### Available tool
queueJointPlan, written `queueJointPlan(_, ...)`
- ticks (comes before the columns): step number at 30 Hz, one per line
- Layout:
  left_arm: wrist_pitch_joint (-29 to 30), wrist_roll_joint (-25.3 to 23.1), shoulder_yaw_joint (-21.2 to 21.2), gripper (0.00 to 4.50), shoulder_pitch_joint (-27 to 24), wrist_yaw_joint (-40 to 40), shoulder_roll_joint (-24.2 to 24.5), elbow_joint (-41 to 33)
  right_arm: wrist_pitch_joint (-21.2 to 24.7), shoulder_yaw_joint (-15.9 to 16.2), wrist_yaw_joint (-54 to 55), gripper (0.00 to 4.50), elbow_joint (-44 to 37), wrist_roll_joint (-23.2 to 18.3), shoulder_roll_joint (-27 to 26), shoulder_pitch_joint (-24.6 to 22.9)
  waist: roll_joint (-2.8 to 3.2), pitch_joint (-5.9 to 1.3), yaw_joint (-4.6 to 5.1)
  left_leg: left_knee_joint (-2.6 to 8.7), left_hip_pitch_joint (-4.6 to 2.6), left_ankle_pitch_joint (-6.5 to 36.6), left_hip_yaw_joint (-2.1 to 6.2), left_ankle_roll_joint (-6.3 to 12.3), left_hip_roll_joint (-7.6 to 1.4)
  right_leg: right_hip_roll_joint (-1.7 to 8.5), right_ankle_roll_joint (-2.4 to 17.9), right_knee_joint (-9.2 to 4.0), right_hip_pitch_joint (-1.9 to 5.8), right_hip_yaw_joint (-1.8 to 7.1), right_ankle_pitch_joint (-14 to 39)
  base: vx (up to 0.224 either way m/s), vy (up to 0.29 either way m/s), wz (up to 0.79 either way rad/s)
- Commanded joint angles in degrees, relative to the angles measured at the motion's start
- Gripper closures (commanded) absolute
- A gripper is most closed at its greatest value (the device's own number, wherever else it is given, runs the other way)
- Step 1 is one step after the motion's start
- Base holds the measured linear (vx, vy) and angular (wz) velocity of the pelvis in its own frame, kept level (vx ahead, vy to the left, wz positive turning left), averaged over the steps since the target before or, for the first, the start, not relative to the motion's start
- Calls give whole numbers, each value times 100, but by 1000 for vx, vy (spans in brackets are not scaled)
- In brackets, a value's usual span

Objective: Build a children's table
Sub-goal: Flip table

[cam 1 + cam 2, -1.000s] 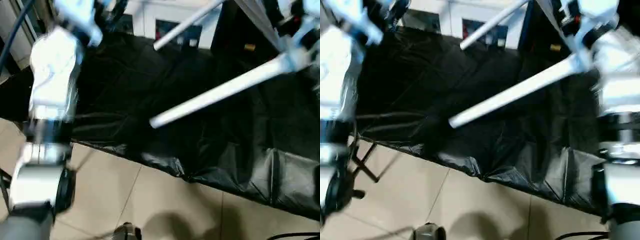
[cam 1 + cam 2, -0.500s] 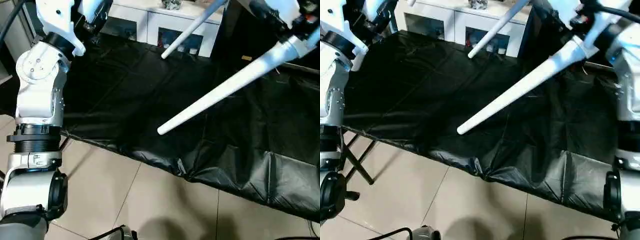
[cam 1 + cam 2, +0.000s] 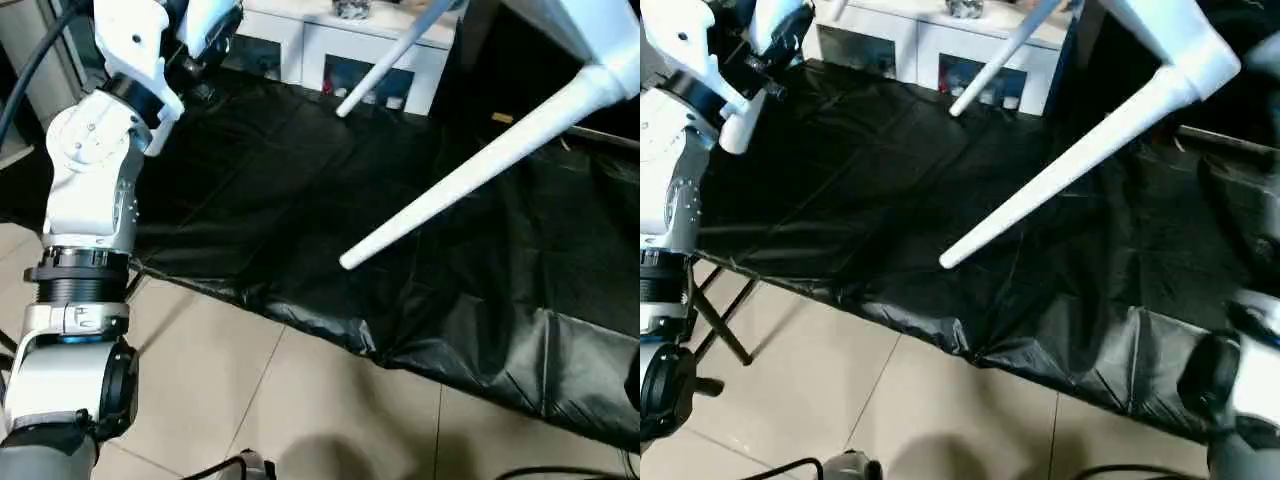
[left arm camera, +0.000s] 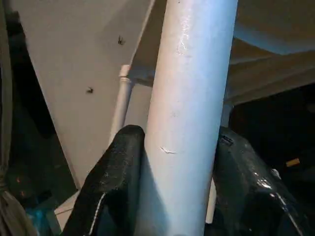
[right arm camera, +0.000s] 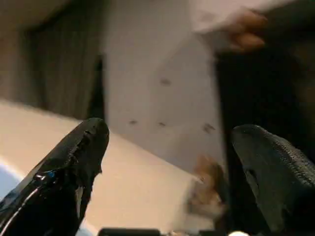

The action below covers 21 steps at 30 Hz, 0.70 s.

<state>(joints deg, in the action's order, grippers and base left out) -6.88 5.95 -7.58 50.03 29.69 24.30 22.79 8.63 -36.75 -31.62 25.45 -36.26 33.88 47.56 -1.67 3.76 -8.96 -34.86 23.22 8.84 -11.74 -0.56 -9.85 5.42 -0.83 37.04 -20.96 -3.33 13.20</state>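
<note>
The children's table [image 3: 1160, 40] is held up in the air above the black-covered surface [image 3: 300, 200], tipped so that its legs stick out toward the robot. One long white leg [image 3: 470, 170] slants down from a rounded corner socket at the upper right and ends free over the middle of the surface, touching nothing. A second leg [image 3: 385, 60] slants down farther back, its free end hanging in front of the white cabinet [image 3: 290, 35].

The left gripper [image 4: 172, 196] has its jaws clamped on a white leg [image 4: 189, 98], one black finger [image 4: 115, 182] pressed to each side of the tube. The right gripper [image 5: 167, 187] has its jaws wide apart with nothing between them; beyond them a person's hand [image 5: 248, 34] shows, blurred, against a pale panel.

As I judge it, the whole table now hangs from that one left-hand grip, perhaps helped by the person, though I cannot tell what the hand is touching. The leg is a smooth round tube, so it may turn or slide between the fingers, and the heavy top would then swing or drop onto the surface. If the held leg is only pushed into its socket, the weight could pull it out. The long free leg sweeps a wide arc with any tilt and could strike the surface or the cabinet.
</note>
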Motion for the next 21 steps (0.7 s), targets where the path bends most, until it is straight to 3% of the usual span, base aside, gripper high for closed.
queueJointPlan(1, 105, 23, 148, 263, -74, 96, -78, 192, 171, -364, -214, 0, 152, -509, -54, -268, -25, -456, 36, 448, -234, 1541, 186, -336, -338, 399, 1128, -457, 57, 221, 470, 0, 0, 0)
queueJointPlan(3, 88, 25, 149, 265, -75, 108, -70, 209, 234, -446, -319, 0, 197, -616, -68, -396, -28, -450, 18, 421, -212, 1329, 165, -142, -330, 408, 1190, -466, 82, 222, 350, 0, 0, 0)
queueJointPlan(4, 70, 31, 146, 265, -71, 127, -58, 237, 356, -522, -525, 0, 233, -756, -124, -619, -38, -465, 18, 411, -186, 1165, 165, -72, -319, 398, 1217, -454, 116, 207, 279, 0, 0, 0)
queueJointPlan(5, 48, 26, 151, 269, -61, 153, -37, 284, 644, -553, -886, 0, 283, -932, -198, -902, -21, -464, 6, 408, -194, 1145, 164, -43, -329, 405, 1228, -454, 101, 205, 277, 0, 0, 0)
queueJointPlan(7, -4, 16, 162, 271, -45, 221, -1, 361, 995, -370, -1440, 0, 399, -995, -347, -1342, 4, -459, 4, 406, -180, 1085, 173, 87, -338, 397, 1287, -456, 112, 194, 247, 0, 0, 0)
queueJointPlan(9, -40, 16, 174, 274, -39, 284, 18, 412, 1182, 69, -1829, 0, 505, -835, -503, -1572, 1, -465, 11, 408, -182, 1103, 174, 66, -349, 383, 1349, -452, 109, 179, 274, 0, 0, 0)
queueJointPlan(10, -65, 3, 190, 274, -38, 315, 32, 432, 1181, 243, -1909, 0, 603, -726, -573, -1591, 28, -463, 8, 416, -182, 1166, 179, 15, -361, 387, 1382, -454, 93, 170, 348, 0, 0, 0)
queueJointPlan(11, -65, 3, 190, 274, -38, 315, 32, 432, 1181, 243, -1909, 0, 603, -726, -573, -1591, 22, -452, 37, 448, -164, 1269, 195, -81, -368, 394, 1394, -449, 104, 163, 512, 0, 0, 0)
queueJointPlan(13, -92, 12, 189, 276, -41, 355, 55, 455, 1070, 698, -2080, 0, 1119, -367, -758, -1375, 20, -455, 30, 446, -201, 1382, 185, -195, -385, 422, 1413, -463, 69, 171, 657, 0, 0, 0)
queueJointPlan(15, -106, 39, 184, 276, -52, 419, 86, 459, 789, 971, -2059, 0, 1730, -11, -925, -1005, 49, -434, 47, 464, -197, 1536, 189, -332, -379, 446, 1425, -483, 56, 178, 959, 0, 0, 0)
queueJointPlan(16, -122, 39, 189, 277, -64, 453, 113, 455, 570, 1087, -2024, 0, 2114, 217, -1014, -752, 26, -431, 68, 475, -197, 1636, 194, -423, -388, 464, 1411, -485, 45, 185, 1106, 0, 0, 0)
queueJointPlan(17, -122, 39, 189, 278, -64, 453, 113, 455, 570, 1087, -2024, 0, 2114, 217, -1014, -752, 40, -439, 66, 469, -206, 1665, 203, -474, -393, 481, 1420, -470, 29, 182, 1153, 0, 0, 0)
queueJointPlan(19, -127, 40, 189, 278, -73, 470, 128, 450, 391, 1180, -2022, 0, 2376, 390, -1080, -571, 69, -452, 35, 464, -264, 1597, 176, -470, -416, 450, 1410, -456, -7, 202, 825, 0, 0, 0)
queueJointPlan(20, -164, 32, 201, 278, -94, 532, 172, 461, 162, 1377, -2065, 0, 2789, 633, -1270, -167, 21, -463, 10, 470, -225, 1371, 171, -411, -407, 422, 1432, -414, 41, 186, 470, 0, 0, 0)
queueJointPlan(21, -172, 40, 198, 278, -100, 553, 181, 468, 119, 1447, -2085, 0, 2926, 689, -1334, -21, 46, -490, 2, 446, -213, 1275, 177, -407, -402, 434, 1498, -355, 22, 174, 327, 0, 0, 0)
